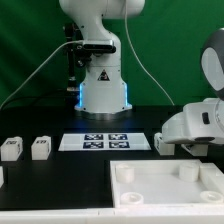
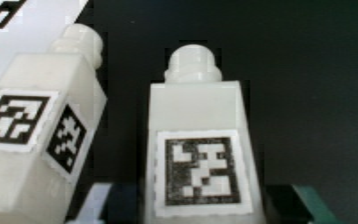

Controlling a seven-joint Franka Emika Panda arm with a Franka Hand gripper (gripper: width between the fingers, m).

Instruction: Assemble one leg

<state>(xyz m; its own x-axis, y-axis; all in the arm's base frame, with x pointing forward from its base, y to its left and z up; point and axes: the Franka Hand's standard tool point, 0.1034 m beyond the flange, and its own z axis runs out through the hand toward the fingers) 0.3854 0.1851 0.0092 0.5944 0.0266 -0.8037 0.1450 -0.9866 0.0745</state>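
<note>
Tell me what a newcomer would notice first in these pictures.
In the wrist view, a white leg with a black-and-white tag is held between the fingers of the gripper, with a second leg close beside it. In the exterior view, the large white panel with round sockets lies low on the exterior view's right.

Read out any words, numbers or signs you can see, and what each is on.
No readable words or numbers anywhere.
On the leg showing one tag: a square black-and-white pattern, no text.
On the leg showing two tags: the same patterns.
On the marker board: pattern tags only.
On the robot base: a triangular sign, too small to read.
</note>
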